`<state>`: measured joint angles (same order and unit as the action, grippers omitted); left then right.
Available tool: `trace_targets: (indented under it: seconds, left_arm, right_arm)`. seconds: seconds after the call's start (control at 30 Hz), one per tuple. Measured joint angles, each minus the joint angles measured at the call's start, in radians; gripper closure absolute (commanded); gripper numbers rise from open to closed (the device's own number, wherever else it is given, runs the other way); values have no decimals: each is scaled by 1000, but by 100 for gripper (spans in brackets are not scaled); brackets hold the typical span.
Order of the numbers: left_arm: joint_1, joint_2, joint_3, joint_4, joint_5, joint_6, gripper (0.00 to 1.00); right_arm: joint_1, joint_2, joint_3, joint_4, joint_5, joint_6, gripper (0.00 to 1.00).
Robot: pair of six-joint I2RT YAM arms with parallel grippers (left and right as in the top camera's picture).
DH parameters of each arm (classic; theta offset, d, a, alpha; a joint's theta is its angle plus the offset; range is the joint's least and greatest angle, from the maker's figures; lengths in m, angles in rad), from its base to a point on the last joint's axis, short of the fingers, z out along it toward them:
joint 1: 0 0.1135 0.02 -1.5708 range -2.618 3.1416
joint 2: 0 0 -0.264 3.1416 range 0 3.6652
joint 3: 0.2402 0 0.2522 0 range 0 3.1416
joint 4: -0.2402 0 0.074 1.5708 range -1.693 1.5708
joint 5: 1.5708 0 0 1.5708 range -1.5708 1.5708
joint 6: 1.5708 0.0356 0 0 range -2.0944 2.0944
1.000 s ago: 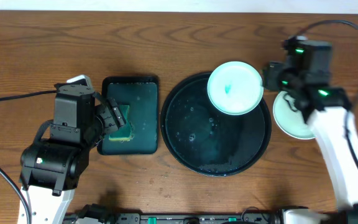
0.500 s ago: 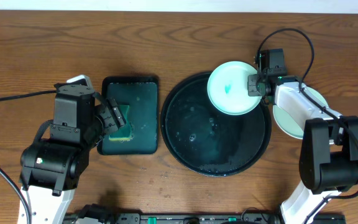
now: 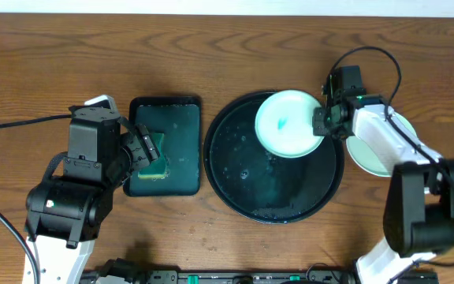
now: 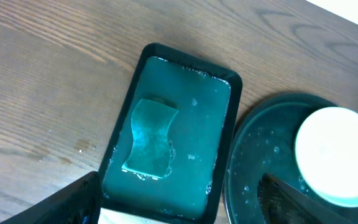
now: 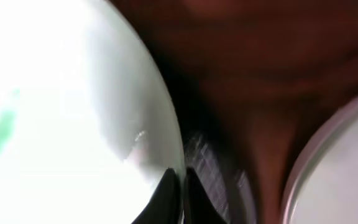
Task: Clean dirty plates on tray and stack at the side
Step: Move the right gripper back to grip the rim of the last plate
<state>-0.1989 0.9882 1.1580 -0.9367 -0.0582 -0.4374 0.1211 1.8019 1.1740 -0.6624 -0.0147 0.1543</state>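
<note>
A white plate (image 3: 287, 125) with a small teal smear lies over the upper right part of the black tray (image 3: 239, 185). My right gripper (image 3: 320, 122) is shut on its right rim. In the right wrist view the plate (image 5: 61, 112) fills the left and the gripper (image 5: 183, 186) pinches its edge. A second pale plate (image 3: 373, 156) rests on the table right of the tray, partly under my right arm. My left gripper (image 3: 146, 148) hangs open over the green tray (image 3: 181, 118), holding nothing.
A green sponge (image 4: 151, 137) lies in teal water in the small green tray (image 4: 148, 51), left of the black tray (image 4: 260, 162). The black tray's floor is wet with droplets. Bare wooden table surrounds both trays.
My right gripper has swung in to the smeared plate and shut on its right rim. The plate has shifted slightly left and toward the tray's middle. The left arm has not moved.
</note>
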Motion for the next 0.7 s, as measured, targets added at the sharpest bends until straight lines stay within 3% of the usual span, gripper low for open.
trace_targets:
  seconds: [0.23,0.5,0.57,0.6,0.7]
  left_arm:
    - [0,0,0,0,0,0,20]
    - [0,0,0,0,0,0,19]
    - [0,0,0,-1,0,0,19]
    - [0,0,0,-5,0,0,14]
    - [0,2,0,-27,4,5,7]
  right_arm:
    - [93,-143,-2,-248,-123,36,99]
    - [183,-97,-127,-113,-90,183,98]
    - [181,-87,-145,-95,-69,223,81]
    - [177,-87,-148,-89,-57,237,76]
    - [168,-93,-142,-95,-41,238,71]
